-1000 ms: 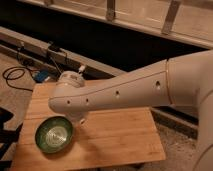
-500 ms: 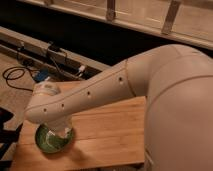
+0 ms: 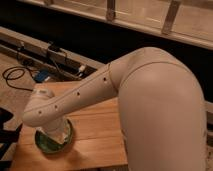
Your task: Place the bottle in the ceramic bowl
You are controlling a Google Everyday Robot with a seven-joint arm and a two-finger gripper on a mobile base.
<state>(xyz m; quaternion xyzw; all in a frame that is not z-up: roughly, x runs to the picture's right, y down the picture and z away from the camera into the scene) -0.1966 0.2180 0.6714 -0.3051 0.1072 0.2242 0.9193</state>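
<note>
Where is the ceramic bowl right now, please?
The ceramic bowl sits lower left on the wooden table, directly beneath the gripper.

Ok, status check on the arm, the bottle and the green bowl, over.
Gripper down over the ceramic bowl, hidden behind the wrist. Bottle not visible. Bowl sits at the wooden table near-left corner, mostly covered by the arm. Nothing else in the way.

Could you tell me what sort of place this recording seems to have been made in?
Probably a lab or workshop test area. A small wooden table stands on bare floor, loose cables trail beside it, and a long railed ledge runs behind. The arm's end effector is down over the ceramic bowl, hidden by the wrist.
</note>
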